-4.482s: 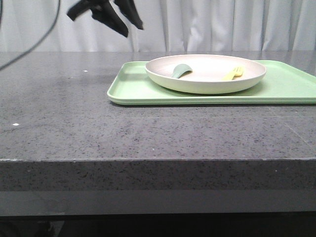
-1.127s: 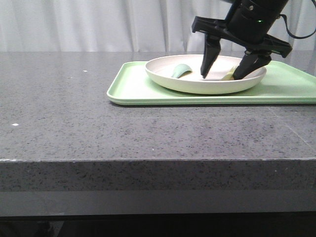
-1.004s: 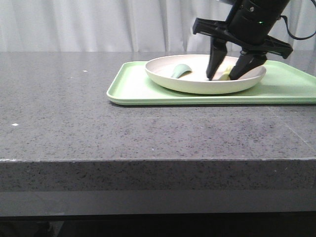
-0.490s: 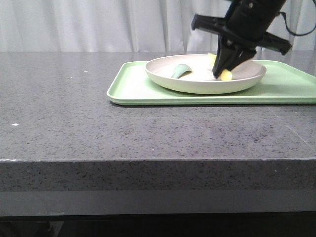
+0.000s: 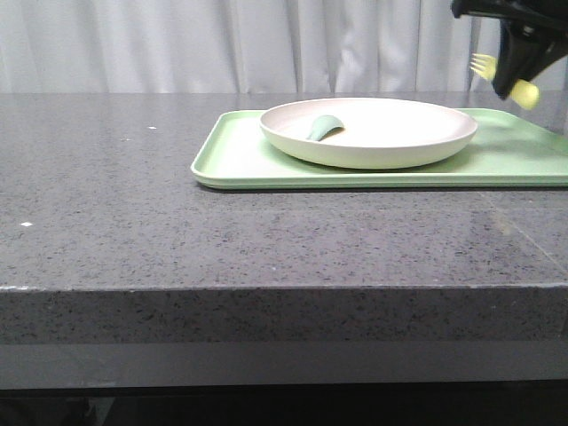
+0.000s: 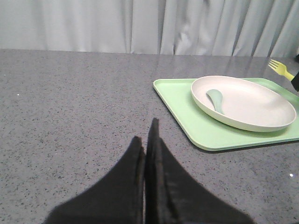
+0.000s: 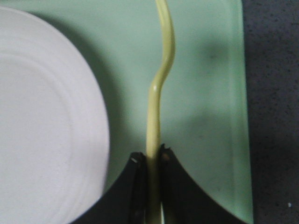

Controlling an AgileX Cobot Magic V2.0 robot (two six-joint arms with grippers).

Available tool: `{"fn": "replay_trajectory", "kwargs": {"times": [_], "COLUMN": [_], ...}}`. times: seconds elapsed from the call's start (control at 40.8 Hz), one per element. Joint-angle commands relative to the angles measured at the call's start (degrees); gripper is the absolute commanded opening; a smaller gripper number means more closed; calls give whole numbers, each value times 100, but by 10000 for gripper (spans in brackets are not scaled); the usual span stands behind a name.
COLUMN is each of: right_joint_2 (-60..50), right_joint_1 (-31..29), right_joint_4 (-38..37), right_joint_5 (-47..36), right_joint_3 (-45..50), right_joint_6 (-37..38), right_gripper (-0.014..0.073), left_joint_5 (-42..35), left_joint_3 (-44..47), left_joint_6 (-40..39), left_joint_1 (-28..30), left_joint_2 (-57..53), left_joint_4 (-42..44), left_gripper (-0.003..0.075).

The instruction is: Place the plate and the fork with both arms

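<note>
Right gripper (image 7: 150,161), fingers clamped on the fork (image 7: 159,93), holds it aloft above the tray (image 5: 240,160), beside the plate (image 5: 368,131). Carry it level and clear of the rim before lowering. Left gripper (image 6: 147,144) hangs over the desk (image 5: 133,222), fingers pressed together, empty.

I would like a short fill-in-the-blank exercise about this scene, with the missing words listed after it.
1. The right end effector is shut on the ____.
2. The plate rests on the green ____.
3. The grey-green spoon lies in the ____.
4. The left end effector is ____ and holds nothing.

Missing words: fork; tray; plate; shut
</note>
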Motion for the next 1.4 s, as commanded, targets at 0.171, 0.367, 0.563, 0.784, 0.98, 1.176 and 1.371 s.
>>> {"fn": "replay_trajectory", "kwargs": {"times": [0.171, 0.367, 0.563, 0.784, 0.98, 1.176, 1.371], "right_joint_2": [159, 184, 152, -235, -745, -1482, -2781], "right_joint_1": [-77, -77, -77, -77, -77, -77, -72], "right_joint_4": [-76, -83, -135, -181, -181, -181, -181], "right_joint_5": [-87, -68, 26, 70, 127, -84, -921], "right_joint_3": [-148, -148, -188, -245, -220, 309, 1780], "right_joint_6": [-84, -84, -84, -84, -95, -108, -274], "right_gripper": [-28, 108, 225, 225, 91, -71, -69], "left_joint_5": [-427, -427, -427, -427, -427, -427, -427], "left_joint_3": [-160, -160, -160, -160, -160, -160, -160], "left_joint_6": [7, 7, 7, 7, 7, 7, 7], "left_joint_1": [5, 5, 5, 5, 5, 5, 5], "left_joint_2": [41, 41, 41, 41, 41, 41, 41], "left_joint_4": [-15, -15, -15, -15, -15, -15, -15], "left_gripper": [-18, -18, -18, -18, -18, -18, -18]}}
